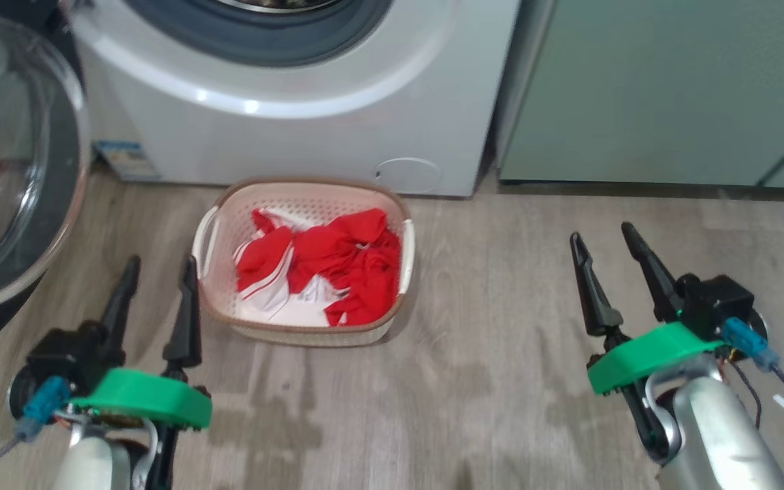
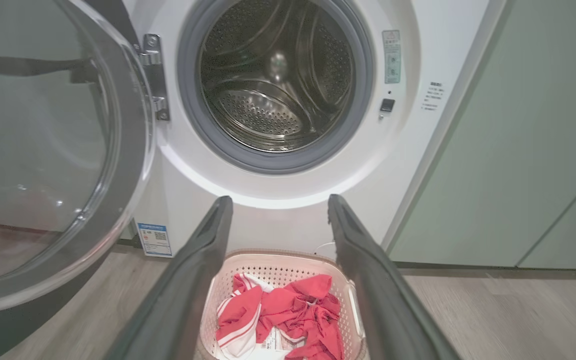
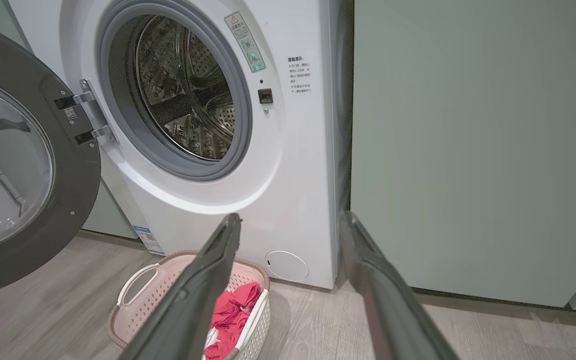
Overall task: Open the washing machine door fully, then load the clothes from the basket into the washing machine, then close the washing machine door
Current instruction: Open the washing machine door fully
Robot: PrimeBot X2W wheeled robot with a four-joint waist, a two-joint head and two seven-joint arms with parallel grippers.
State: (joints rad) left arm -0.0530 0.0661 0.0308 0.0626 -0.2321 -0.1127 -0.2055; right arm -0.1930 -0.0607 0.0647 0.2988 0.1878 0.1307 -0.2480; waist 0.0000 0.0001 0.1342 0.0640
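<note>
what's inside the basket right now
The basket holds the clothes: crumpled red fabric with white striped panels. Bare perforated wall shows around the pile. Anything lying beneath the pile is covered.

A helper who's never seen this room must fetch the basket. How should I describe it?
Find the white washer with its round door swung open, left of the green cabinets. On the floor before it sits the basket. It alone is cream and perforated, with a brown rim, white handles and red clothes inside.

The clothes (image 1: pixel 348 258) are bright red with white striped panels. The basket (image 1: pixel 310 204) is cream, brown-rimmed; the washing machine (image 1: pixel 283 146) is white.
</note>
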